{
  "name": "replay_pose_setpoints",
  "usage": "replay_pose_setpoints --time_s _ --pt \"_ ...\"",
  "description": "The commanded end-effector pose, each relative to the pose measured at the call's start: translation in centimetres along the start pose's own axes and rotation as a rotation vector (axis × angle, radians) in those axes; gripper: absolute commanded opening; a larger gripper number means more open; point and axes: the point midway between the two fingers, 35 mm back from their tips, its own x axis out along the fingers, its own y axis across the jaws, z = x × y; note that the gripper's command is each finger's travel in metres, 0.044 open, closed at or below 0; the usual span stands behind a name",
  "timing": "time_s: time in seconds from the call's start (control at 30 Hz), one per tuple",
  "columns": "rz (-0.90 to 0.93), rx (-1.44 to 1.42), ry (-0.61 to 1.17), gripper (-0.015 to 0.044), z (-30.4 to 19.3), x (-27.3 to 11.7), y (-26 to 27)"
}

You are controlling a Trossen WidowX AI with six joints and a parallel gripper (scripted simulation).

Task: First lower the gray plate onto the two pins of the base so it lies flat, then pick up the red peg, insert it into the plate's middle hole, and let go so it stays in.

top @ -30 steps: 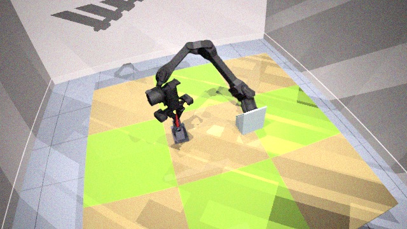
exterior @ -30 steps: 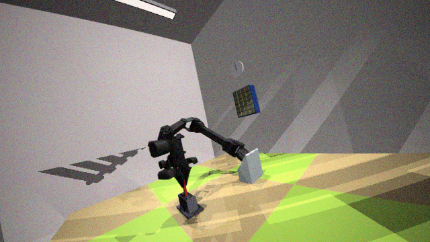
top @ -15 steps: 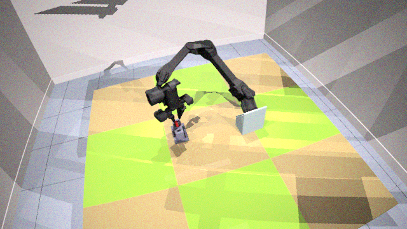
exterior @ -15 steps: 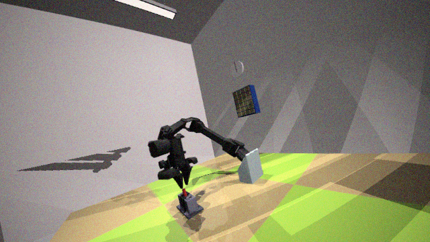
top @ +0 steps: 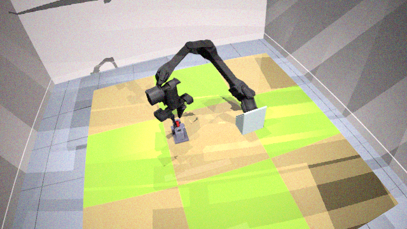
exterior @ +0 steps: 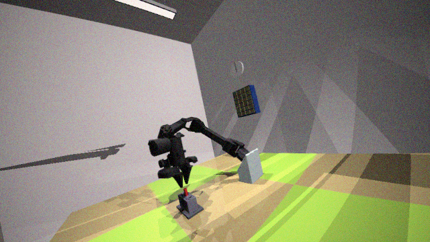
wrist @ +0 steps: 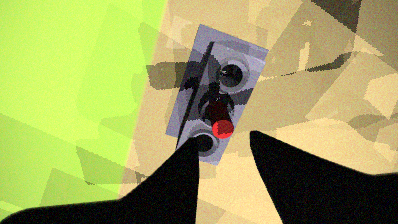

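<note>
Since the gripper point(top: 177, 118) point(exterior: 184, 185) point(wrist: 223, 141) has its fingertips parted, with a gap around the line of the peg and nothing pinched, I'd tag it released. Red peg point(top: 177, 123) point(exterior: 185, 191) point(wrist: 223, 129) is in the middle hole of the gray plate point(top: 180, 128) point(exterior: 189, 195) point(wrist: 257, 62), top end sticking up just below the fingertips. Plate is on the base point(top: 182, 140) point(exterior: 198, 209) point(wrist: 194, 45), outer holes visible in the wrist view; looks seated, though I can't tell if it's fully flush. All of it stands nearer the left edge of the table point(top: 222, 216) point(exterior: 336, 202) point(wrist: 75, 75) than the right, as the top view has it, and well in from the far left corner. Step: letting go, task basically done. Peg reads as light, stiff, smooth, probably a bit slippery, not fragile; if it needs regripping, take the exposed upper end squarely from both sides. Plate likely rigid too; grab by opposite edges, off the holes. Next the arm should rise straight up. Main risk: a fingertip brushing the peg sideways and tipping it or dragging it out. Depth of the peg isn't readable.
</note>
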Motion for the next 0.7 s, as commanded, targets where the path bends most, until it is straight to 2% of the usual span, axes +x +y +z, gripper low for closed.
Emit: replay_pose_setpoints --time_s 0.0,0.67 --pt "0.000 0.004 -0.004 0.0150 0.0 -0.3 0.0" --pt "0.000 0.003 -0.003 0.0150 0.0 -1.9 -0.1"
